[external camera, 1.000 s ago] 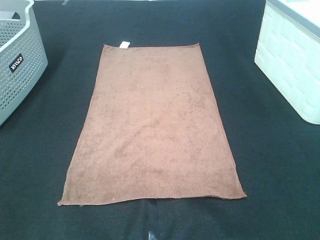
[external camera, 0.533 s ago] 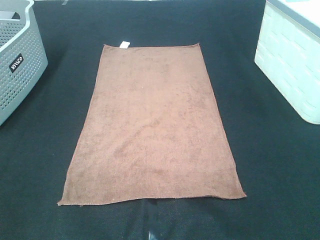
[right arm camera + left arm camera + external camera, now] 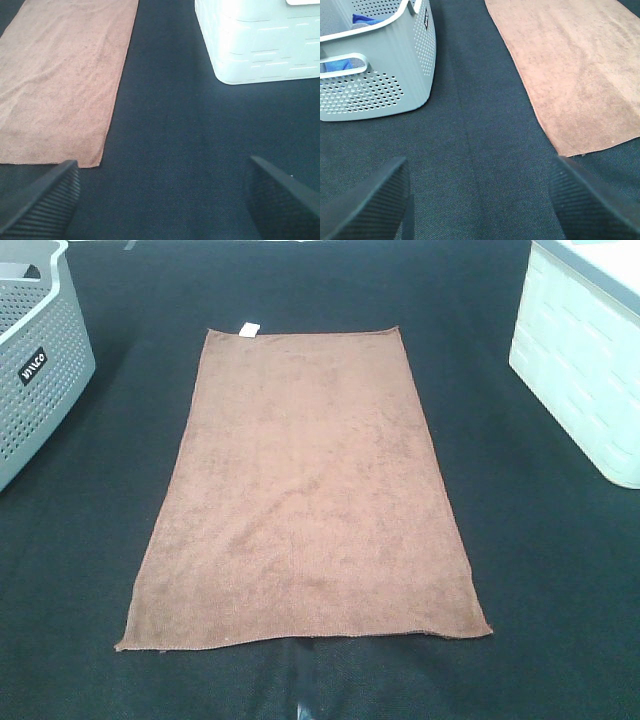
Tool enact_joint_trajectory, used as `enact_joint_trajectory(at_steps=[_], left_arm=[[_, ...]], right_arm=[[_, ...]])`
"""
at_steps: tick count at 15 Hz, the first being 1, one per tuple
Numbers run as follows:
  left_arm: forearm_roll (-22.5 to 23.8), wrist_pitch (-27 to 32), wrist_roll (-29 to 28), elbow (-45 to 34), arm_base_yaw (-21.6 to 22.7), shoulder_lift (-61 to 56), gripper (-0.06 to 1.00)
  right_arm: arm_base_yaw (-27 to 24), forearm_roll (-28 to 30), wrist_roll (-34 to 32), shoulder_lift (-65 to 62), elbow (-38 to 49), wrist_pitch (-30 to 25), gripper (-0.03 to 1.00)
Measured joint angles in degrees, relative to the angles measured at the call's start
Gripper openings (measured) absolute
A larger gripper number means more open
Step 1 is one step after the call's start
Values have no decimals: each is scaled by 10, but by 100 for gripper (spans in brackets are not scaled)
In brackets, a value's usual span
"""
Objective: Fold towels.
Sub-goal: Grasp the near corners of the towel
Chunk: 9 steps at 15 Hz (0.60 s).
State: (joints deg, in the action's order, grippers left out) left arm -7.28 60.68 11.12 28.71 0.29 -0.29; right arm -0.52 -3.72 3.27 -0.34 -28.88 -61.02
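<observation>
A brown towel (image 3: 305, 490) lies spread flat on the black table, its long side running away from me, with a small white tag (image 3: 248, 329) at the far short edge. It also shows in the left wrist view (image 3: 580, 70) and the right wrist view (image 3: 60, 80). My left gripper (image 3: 477, 200) is open and empty over bare table, left of the towel's near left corner. My right gripper (image 3: 160, 200) is open and empty over bare table, right of the towel's near right corner. Neither gripper shows in the exterior high view.
A grey perforated basket (image 3: 35, 370) stands at the far left, with blue cloth inside seen in the left wrist view (image 3: 365, 20). A white patterned bin (image 3: 585, 360) stands at the far right, also in the right wrist view (image 3: 260, 45).
</observation>
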Motion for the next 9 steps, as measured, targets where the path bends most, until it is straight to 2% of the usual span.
enact_joint_trajectory(at_steps=[9], left_arm=[[0, 0, 0, 0, 0, 0, 74]], right_arm=[[0, 0, 0, 0, 0, 0, 83]])
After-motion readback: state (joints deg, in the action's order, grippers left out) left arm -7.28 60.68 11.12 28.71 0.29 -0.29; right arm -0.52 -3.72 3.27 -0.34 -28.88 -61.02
